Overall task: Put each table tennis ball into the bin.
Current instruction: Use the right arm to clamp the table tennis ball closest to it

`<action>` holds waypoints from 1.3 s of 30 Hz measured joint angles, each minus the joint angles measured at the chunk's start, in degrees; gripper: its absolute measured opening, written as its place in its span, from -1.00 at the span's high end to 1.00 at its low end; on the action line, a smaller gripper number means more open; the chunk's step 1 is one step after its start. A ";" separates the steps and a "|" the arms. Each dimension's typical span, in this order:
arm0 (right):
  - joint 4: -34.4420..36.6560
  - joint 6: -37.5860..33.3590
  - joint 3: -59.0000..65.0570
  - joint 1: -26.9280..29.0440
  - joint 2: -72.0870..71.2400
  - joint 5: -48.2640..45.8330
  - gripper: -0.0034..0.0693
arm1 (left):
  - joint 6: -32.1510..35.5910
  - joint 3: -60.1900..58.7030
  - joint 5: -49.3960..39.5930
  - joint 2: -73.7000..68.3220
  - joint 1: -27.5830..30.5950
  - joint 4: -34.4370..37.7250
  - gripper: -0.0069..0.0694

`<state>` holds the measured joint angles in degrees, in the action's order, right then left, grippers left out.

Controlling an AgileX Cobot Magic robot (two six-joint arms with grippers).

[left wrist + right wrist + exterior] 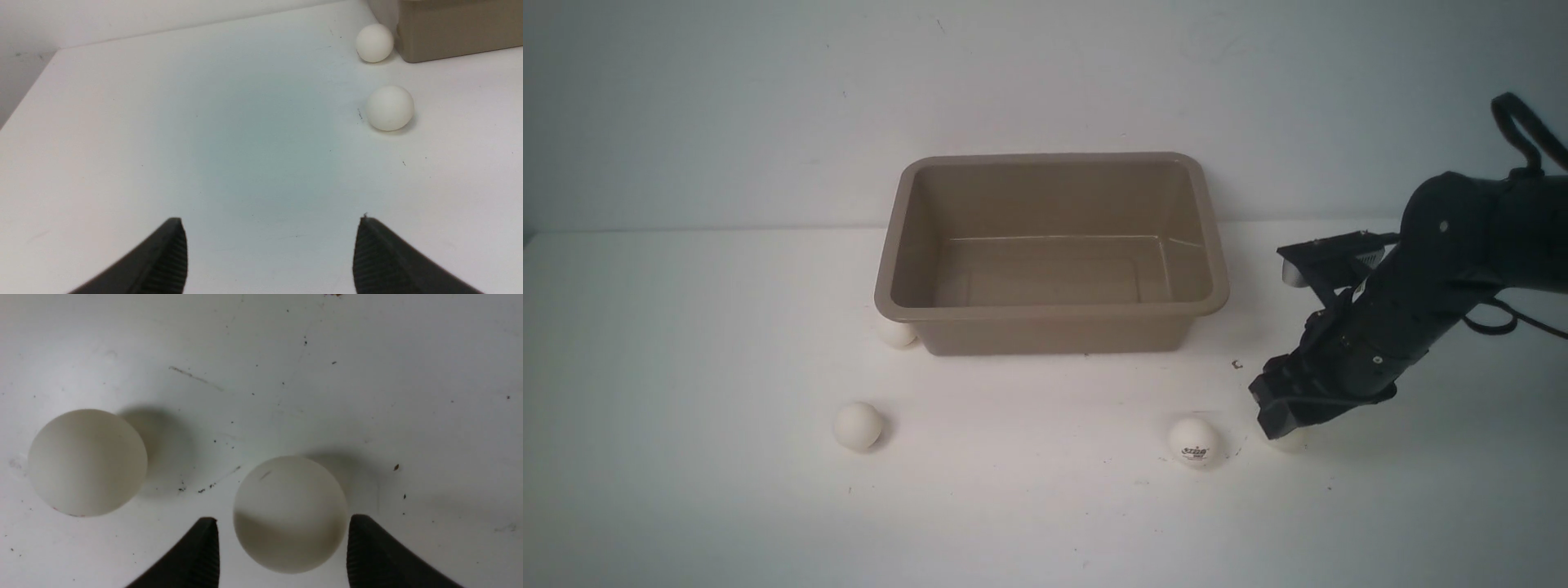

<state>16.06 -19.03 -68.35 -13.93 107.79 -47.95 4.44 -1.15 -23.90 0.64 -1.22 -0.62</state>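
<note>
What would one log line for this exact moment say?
right hand: open, straddling ball | left hand: open, holding nothing | bin: empty | step: ball not yet gripped

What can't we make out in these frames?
Front view: right gripper hides most of the ball beneath it; bin rim part-covers the corner ball; left gripper out of frame.
Left wrist view: bin cut off by frame edge.
Right wrist view: whether fingers touch the ball, unclear.

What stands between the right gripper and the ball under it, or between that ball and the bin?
Nothing visible. The ball lies inside the open right gripper; the logo ball sits apart, beside it. Toward the bin only its near wall rises.
</note>
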 joint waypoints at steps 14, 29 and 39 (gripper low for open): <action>0.00 -0.06 0.00 0.00 0.17 1.28 -0.16 | 0.00 0.00 0.00 0.00 0.00 0.00 -0.47; 0.00 -0.06 -0.23 0.00 2.42 1.54 -0.13 | 0.00 0.00 0.00 0.00 0.00 0.00 -0.47; -0.15 -3.12 -0.25 0.00 2.42 0.19 -0.07 | 0.00 0.00 0.00 0.00 0.00 0.00 -0.47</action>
<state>15.91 -22.15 -68.60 -13.93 110.21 -47.76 4.44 -1.15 -23.90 0.64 -1.22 -0.62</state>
